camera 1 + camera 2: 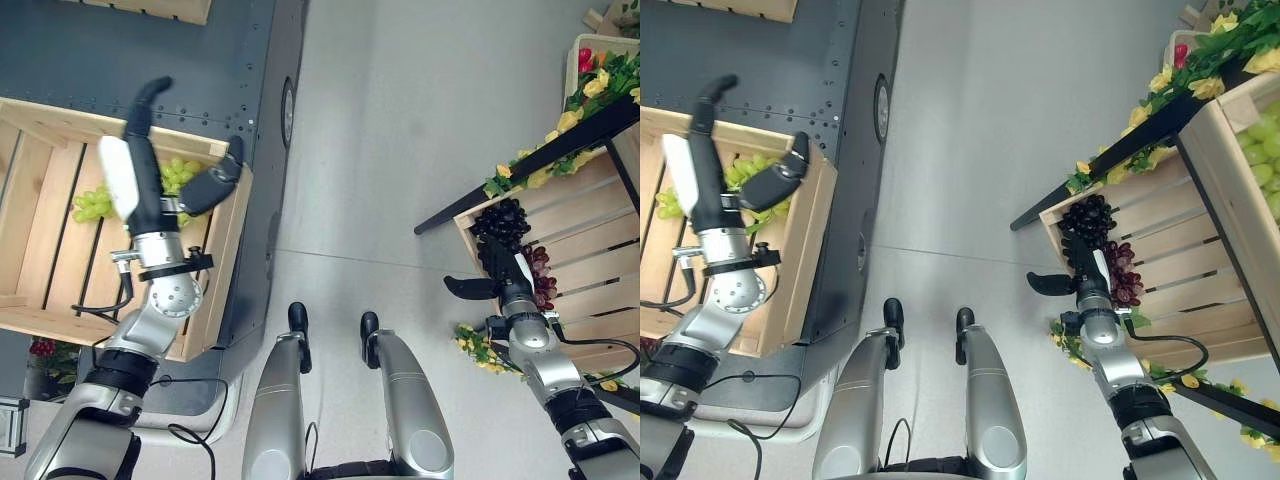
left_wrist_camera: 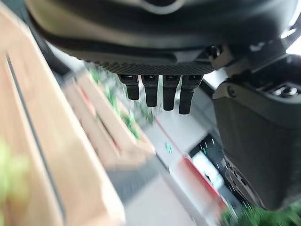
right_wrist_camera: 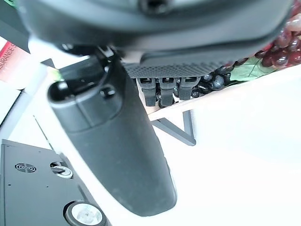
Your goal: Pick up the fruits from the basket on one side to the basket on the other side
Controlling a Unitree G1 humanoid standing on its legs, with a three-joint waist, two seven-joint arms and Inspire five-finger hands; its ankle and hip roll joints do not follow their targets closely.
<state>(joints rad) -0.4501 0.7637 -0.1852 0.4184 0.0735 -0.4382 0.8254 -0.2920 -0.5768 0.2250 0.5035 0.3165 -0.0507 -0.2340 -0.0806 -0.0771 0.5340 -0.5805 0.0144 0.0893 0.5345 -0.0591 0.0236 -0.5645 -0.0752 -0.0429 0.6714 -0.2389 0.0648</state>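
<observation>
At right, the right hand (image 1: 1092, 268) reaches into the slatted crate (image 1: 1200, 290), fingers straight and spread, thumb out wide, just touching the dark grapes (image 1: 1087, 218) with nothing gripped; probably lining up a grasp. Left hand (image 1: 140, 165) hovers over the left crate (image 1: 40, 250), fingers straight, thumb apart, empty, above the green grapes (image 1: 95, 205) lying inside, likely just set down.

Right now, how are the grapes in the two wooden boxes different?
The green grapes are pale and lie in the flat left crate, under the left robot hand. The dark grapes are purple-black, in the tilted right crate by the right robot hand. Both are bunches.
</observation>
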